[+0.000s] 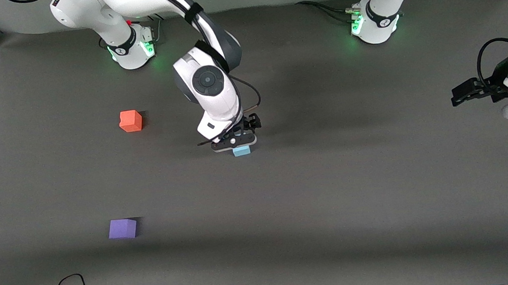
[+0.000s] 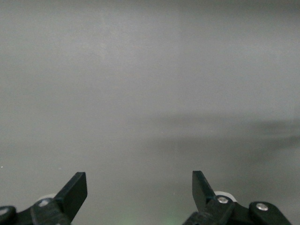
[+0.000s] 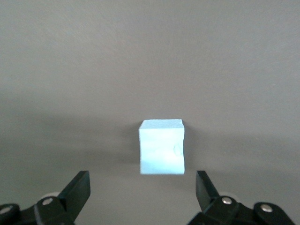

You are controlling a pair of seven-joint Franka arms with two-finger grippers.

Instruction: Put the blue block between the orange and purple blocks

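Grey table (image 1: 377, 205): a dark matte mat covers it from edge to edge; the robot bases stand along its top edge in the front view.
Right arm: it reaches from its base out to the middle of the mat, wrist pointing down.
Left arm: waits at the left arm's end of the table, close to that edge.
Right gripper (image 1: 234, 145): high over the blue block, fingers spread wide and gripping nothing; in the right wrist view the two fingertips stand apart with the cube lying between and ahead of them.
Left gripper (image 2: 139, 187): fingers parted and empty, only bare mat beneath.
Blue block (image 3: 161, 146): on the mat near the centre, well away from every edge and well apart from the other two cubes.
Orange block (image 1: 131, 121): toward the right arm's end, farther from the front camera than the purple one.
Purple block (image 1: 122, 228): also toward the right arm's end, nearer the front edge.
Progress: early, as I judge it. The approach is still under way; grasping, carrying and setting down in the open gap between orange and purple remain.
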